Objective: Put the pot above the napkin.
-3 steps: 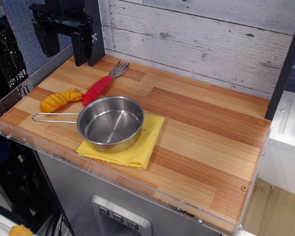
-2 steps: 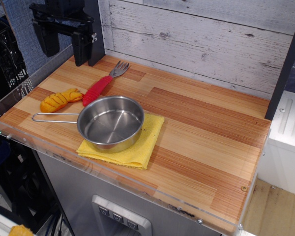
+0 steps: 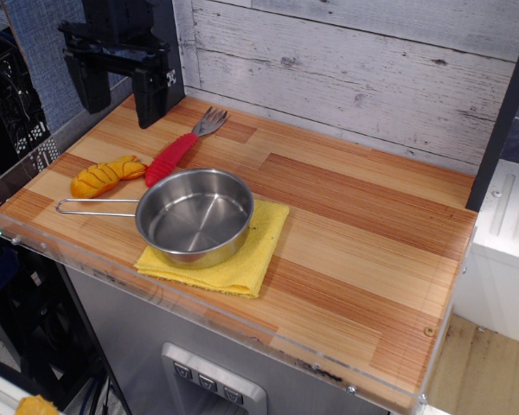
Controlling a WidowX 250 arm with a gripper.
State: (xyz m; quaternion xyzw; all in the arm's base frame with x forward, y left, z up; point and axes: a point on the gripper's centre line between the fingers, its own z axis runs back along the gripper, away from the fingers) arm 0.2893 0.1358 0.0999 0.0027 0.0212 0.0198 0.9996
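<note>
— So, where does the pot [image 3: 195,216] sit?

— Right on the napkin [image 3: 233,258], near the front edge of the wooden counter [image 3: 372,251]. The bowl covers most of the yellow cloth; cloth shows along the front and on the right side. The wire handle points left, out over bare wood.

— And the gripper [image 3: 119,91]?

— Up at the back left corner, above the counter and well apart from the pot. Its jaws stand wide, two dark fingers [image 3: 150,97] hanging down with a clear gap between them and nothing held.

— Anything else there?

— A red-handled fork [image 3: 183,145] lies just behind the pot, tines toward the plank wall [image 3: 346,69]. An orange-yellow ridged toy [image 3: 106,176] lies to its left, touching the red handle's end.
</note>
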